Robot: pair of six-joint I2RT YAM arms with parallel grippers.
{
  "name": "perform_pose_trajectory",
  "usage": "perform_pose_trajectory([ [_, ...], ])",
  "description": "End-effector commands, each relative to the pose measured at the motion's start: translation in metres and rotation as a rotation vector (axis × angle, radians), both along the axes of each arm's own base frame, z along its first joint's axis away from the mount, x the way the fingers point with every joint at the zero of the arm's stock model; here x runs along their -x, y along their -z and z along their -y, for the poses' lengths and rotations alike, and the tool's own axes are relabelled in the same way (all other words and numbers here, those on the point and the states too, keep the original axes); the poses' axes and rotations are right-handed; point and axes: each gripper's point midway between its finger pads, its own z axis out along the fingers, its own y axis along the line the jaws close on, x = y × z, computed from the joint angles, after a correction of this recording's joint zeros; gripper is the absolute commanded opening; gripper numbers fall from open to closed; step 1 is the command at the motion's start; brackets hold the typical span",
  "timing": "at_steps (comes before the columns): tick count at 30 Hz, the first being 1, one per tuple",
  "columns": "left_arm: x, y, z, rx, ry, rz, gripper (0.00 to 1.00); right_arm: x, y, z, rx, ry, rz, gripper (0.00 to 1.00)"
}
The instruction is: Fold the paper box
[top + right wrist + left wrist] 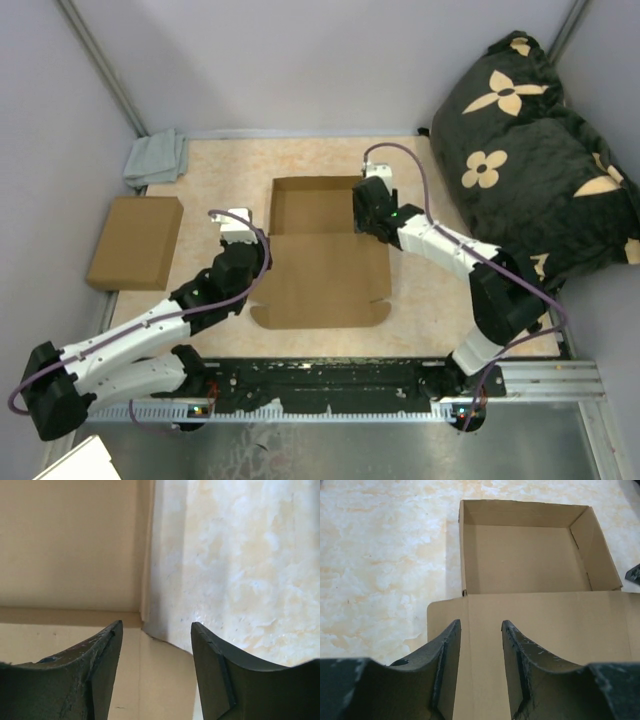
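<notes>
— Top external view: where is the box (320, 240) lying?
— It's sitting centre, tray (315, 205) far, lid (320, 285) flat toward the bases, long axis running left-right. The left gripper (242, 230), spread and empty, is hovering at the hinge's left end. The right gripper (365, 212), also spread, is moving at the tray's right wall.
— What are the wrists adding?
— The right wrist is showing fingers flanking that wall's near corner. Either arm looks near enough.

paper box (525, 555): plain brown cardboard, matt
table (380, 555): smooth, pale marbled top
left gripper (480, 626): black, matt, scuffed surface
cushion (540, 140): soft dark cloth
</notes>
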Motion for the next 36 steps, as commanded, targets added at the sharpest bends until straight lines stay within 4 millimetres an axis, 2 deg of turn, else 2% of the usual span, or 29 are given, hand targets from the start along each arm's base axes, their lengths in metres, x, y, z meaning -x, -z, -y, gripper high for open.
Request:
perform_pose_trajectory([
  [1,0.004,-0.017,-0.007,0.015,-0.01,0.033,0.45,-0.035,-0.056,0.012,-0.115,0.024,0.105,0.58],
  [5,0.009,-0.024,-0.01,0.041,0.006,0.052,0.46,-0.06,-0.065,0.007,-0.17,-0.038,0.098,0.58],
  [8,0.012,-0.028,-0.013,0.053,0.009,0.059,0.46,-0.074,-0.052,-0.005,-0.191,-0.094,0.032,0.57],
  [12,0.016,-0.026,-0.017,0.051,0.006,0.047,0.46,-0.078,-0.039,-0.017,-0.212,-0.128,-0.016,0.54],
  [19,0.018,-0.021,-0.017,0.053,0.017,0.035,0.46,-0.083,-0.014,0.01,-0.203,-0.023,-0.025,0.46],
  [22,0.018,-0.018,-0.016,0.044,0.019,0.029,0.46,-0.08,-0.008,0.01,-0.209,-0.045,-0.055,0.41],
  [27,0.018,-0.014,-0.014,0.047,0.023,0.025,0.47,-0.066,0.008,0.009,-0.208,-0.073,-0.107,0.39],
  [32,0.017,-0.008,-0.012,0.044,0.029,0.013,0.47,-0.048,0.023,0.003,-0.232,-0.123,-0.164,0.32],
  [36,0.017,-0.007,-0.01,0.044,0.032,0.011,0.47,-0.033,0.028,0.0,-0.227,-0.156,-0.187,0.31],
])
